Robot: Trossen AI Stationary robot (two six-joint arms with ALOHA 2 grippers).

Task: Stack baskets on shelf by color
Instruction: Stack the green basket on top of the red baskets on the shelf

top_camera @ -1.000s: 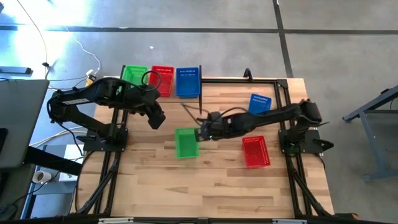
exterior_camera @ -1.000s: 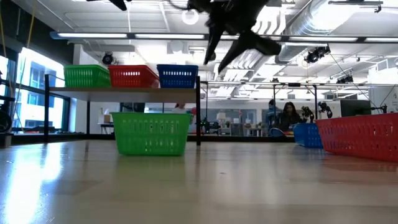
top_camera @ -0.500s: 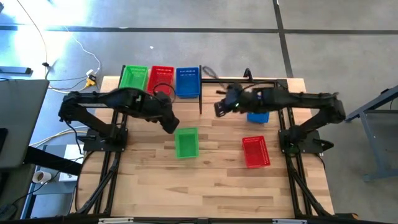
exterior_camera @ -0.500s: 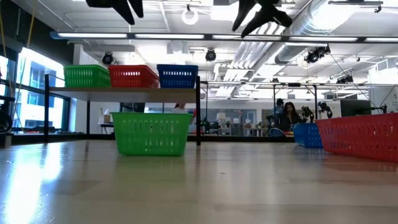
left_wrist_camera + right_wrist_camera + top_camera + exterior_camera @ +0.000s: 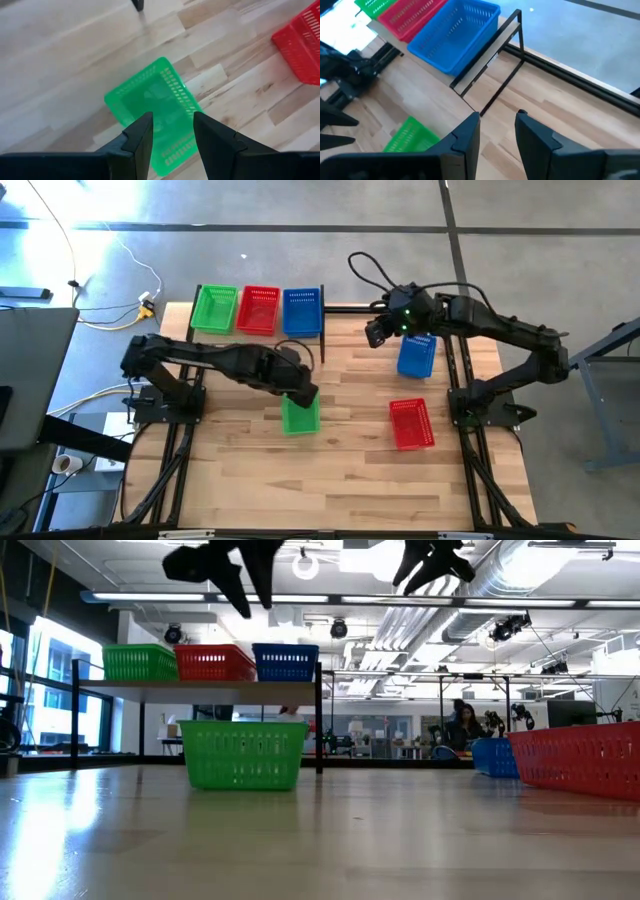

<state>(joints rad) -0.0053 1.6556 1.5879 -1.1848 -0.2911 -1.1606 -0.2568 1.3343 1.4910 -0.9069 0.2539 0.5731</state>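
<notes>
The left claw (image 5: pixel 303 392) hangs over a green basket (image 5: pixel 300 416) on the surface (image 5: pixel 350 470), fingers parted and empty. The right claw (image 5: pixel 377 332) hovers beside the shelf (image 5: pixel 485 62), likewise parted and empty.

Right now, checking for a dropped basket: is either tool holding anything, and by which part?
Nothing is held. The left tool hangs open above the green basket; the right tool is open and empty near the shelf.

No readable text, labels, brands, numbers or signs anywhere in these views.
</notes>
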